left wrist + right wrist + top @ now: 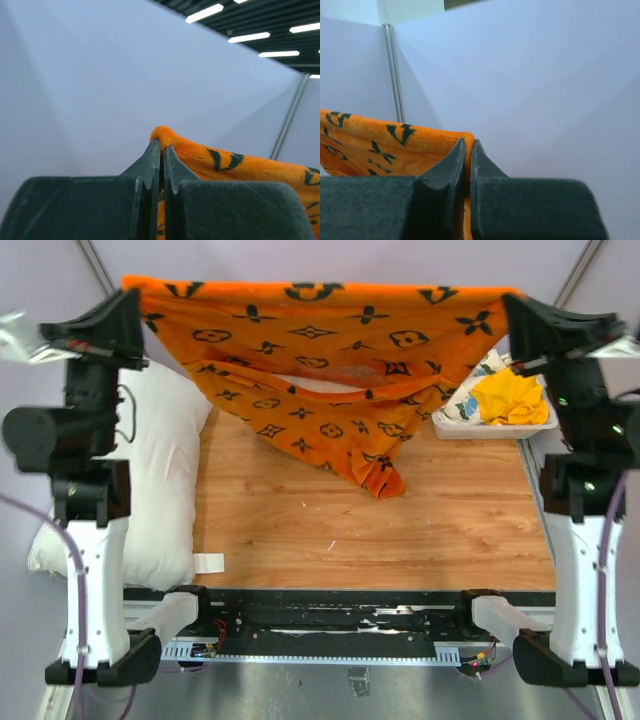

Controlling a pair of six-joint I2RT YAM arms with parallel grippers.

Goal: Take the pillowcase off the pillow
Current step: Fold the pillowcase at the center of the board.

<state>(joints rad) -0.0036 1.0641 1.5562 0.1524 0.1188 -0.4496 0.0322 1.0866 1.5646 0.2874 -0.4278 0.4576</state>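
I see the pillowcase [330,350] stretched like a curtain across the far side, its lowest fold hanging above the table [420,530]. The pillow [165,470] lies bare along the left edge, outside the case, so I judge the removal done, with only setting the case down left. My left gripper [161,150] and right gripper [467,150] are each clamped on a top corner.

The pillowcase [320,350] hangs along the far edge of the table [300,530], its top corners pinched by the left gripper [135,290] at the far-left corner and the right gripper [508,300] at the far-right, its lower end in the air over mid-table. The pillow [165,470] lies along the left edge, overhanging it. A tray [495,430] holding a cloth [510,398] sits by the right edge.
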